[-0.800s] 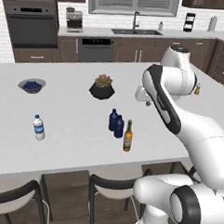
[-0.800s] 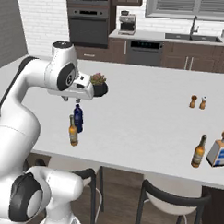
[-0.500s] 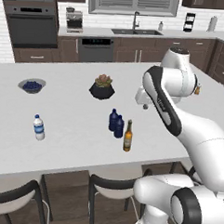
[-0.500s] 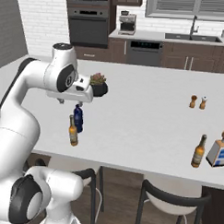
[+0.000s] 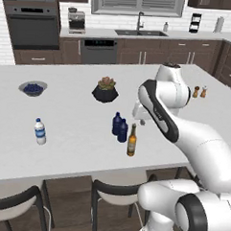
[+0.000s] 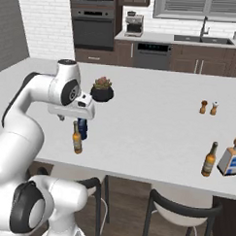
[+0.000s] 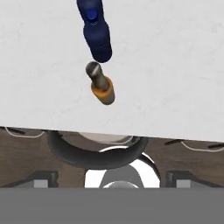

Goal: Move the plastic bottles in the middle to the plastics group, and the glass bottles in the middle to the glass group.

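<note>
Two navy plastic bottles (image 5: 117, 123) (image 5: 123, 131) stand together mid-counter, also seen from the right base (image 6: 81, 127) and from above in the hand view (image 7: 98, 37). Just in front of them stands the amber glass bottle (image 5: 132, 141) (image 6: 77, 138) (image 7: 101, 87). My gripper (image 5: 139, 119) (image 6: 71, 117) hovers above the counter just right of these bottles, pointing down, open and holding nothing. The clear water bottle (image 5: 40, 131) with a blue label stands alone far to the left.
A potted plant (image 5: 105, 90) sits behind the bottles, and a bowl of blueberries (image 5: 33, 88) is at the back left. Two small shakers (image 6: 208, 107) stand at the right. Another amber bottle (image 6: 210, 159) and a squat labelled bottle (image 6: 232, 161) stand near the right front edge. Stools (image 5: 118, 189) line the near edge.
My hand has come down a little and edged toward the middle bottles. The bottles have not moved.
</note>
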